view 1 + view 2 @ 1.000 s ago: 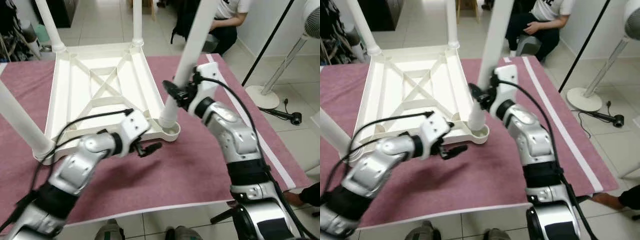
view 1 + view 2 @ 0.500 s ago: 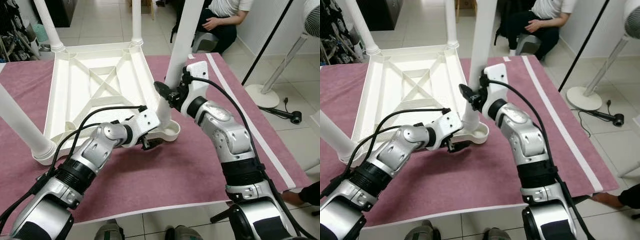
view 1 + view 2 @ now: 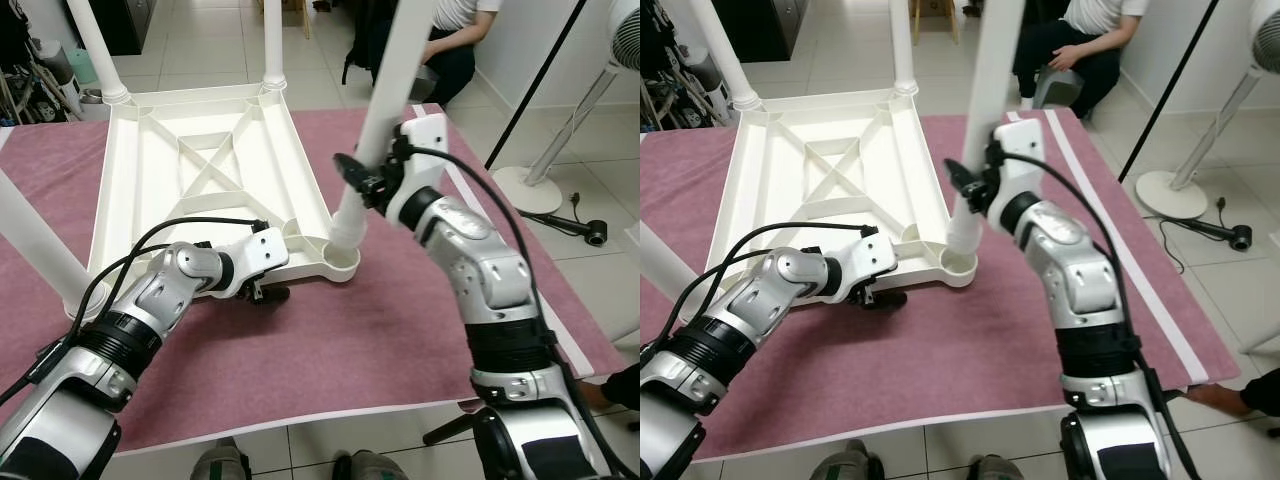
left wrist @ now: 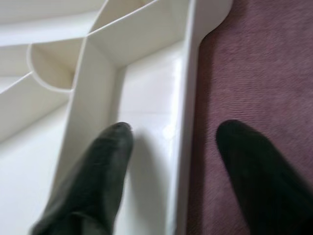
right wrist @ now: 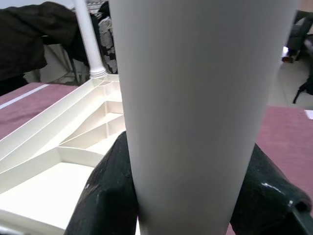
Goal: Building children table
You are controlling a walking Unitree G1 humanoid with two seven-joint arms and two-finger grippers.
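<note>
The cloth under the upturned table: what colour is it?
The cloth is a dusty maroon-pink with a white stripe along its right edge, clearest in the right eye view.

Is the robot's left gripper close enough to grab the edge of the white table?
Probably yes. The left gripper already straddles the upturned white table's rim, one finger inside, one over the purple cloth; nothing blocks it.

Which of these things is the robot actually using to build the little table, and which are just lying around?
In use:
upturned white tabletop
white leg, gripped by right pincer
left pincer, straddling the tabletop's near rim

Just around:
standing fan
seated person
maroon cloth
</note>
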